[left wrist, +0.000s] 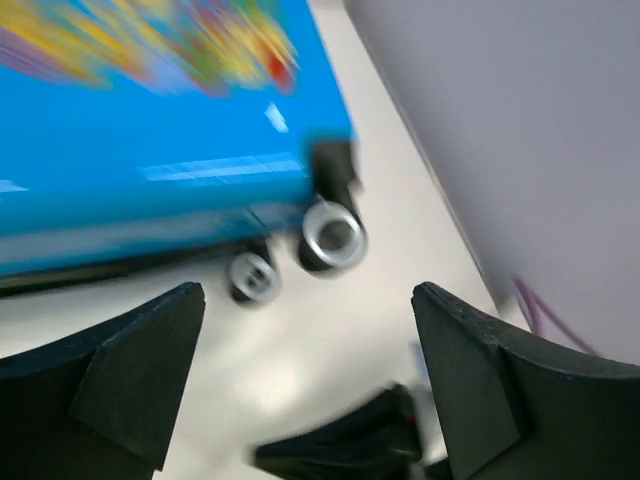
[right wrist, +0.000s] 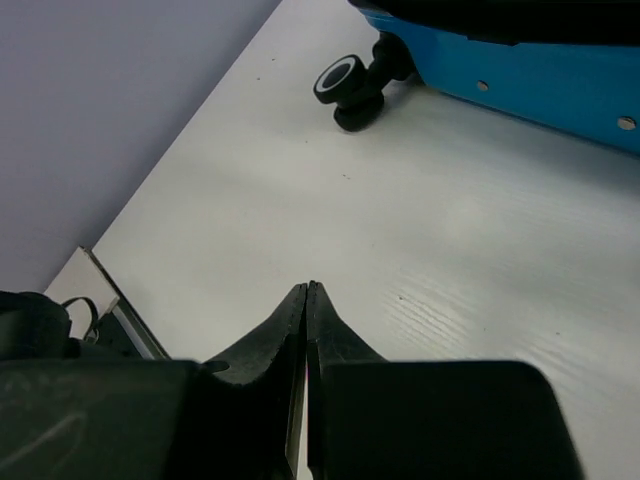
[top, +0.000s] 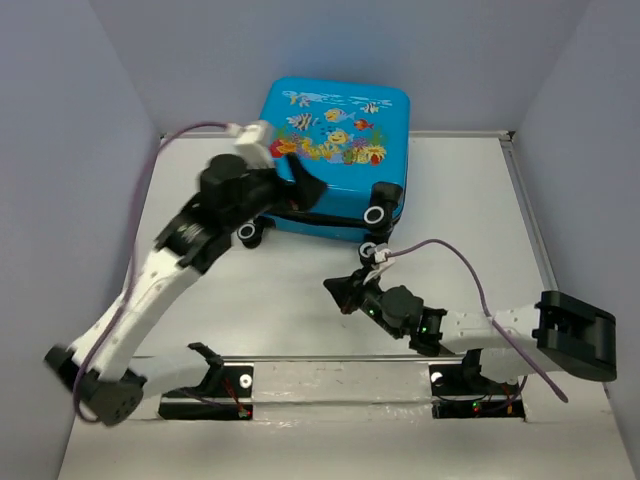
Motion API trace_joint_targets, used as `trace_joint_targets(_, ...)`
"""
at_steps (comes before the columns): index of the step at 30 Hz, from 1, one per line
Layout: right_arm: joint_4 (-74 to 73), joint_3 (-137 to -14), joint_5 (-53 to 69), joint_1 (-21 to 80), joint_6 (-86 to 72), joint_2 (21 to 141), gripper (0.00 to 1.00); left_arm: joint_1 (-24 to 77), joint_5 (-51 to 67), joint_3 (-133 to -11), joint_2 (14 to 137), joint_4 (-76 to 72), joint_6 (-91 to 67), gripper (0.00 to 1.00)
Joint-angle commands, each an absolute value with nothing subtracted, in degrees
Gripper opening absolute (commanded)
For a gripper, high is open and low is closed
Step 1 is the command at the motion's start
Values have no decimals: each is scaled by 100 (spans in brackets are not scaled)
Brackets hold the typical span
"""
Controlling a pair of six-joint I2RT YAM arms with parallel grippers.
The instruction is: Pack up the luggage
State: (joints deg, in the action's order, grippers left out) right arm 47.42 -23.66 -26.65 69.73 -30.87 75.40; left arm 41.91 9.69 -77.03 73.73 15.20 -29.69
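Top external shows the left gripper released, wide, at the luggage edge — a hasty sweep could shove it askew; right gripper clenched, empty.

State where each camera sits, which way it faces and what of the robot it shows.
Top external: above and behind the robot, looking down on the table, blue suitcase, left arm and right arm.
Left wrist: on the left arm, facing the suitcase's wheels past the open left gripper.
Right wrist: low over the table, facing one wheel past the shut right gripper.
Shared: all three show the suitcase.
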Motion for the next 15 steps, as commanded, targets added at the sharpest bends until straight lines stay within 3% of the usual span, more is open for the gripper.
trace_joint_targets(1, 3598, -2179, -3129, 6987, -3392, 6725, 7, 3017, -649, -6585, 5706, 2670, -2006, 96)
trace_joint_targets(2, 3290, -2214, -3138, 6987, -3445, 6576, 7, 2614, -842, -6357, 5469, 2785, -1882, 96)
trace_joint_targets(5, 2270, -2355, -3251, 6987, -3612, 6022, 21, 2076, -1037, -5828, 5318, 2892, -1548, 97)
trace_joint_targets(6, 1859, -2416, -3269, 6987, -3647, 5803, 36, 2022, -1107, -5731, 5335, 2822, -1495, 99)
trace_joint_targets(9, 1373, -2496, -3296, 6987, -3709, 5538, 62, 1925, -863, -5704, 5598, 2664, -1337, 99)
trace_joint_targets(12, 1012, -2487, -3296, 6987, -3753, 5335, 73, 1925, -370, -5836, 5941, 2400, -1310, 99)
trace_joint_targets(15, 817, -2452, -3199, 6987, -3779, 5265, 76, 1898, -456, -6046, 6371, 2329, -1248, 99)
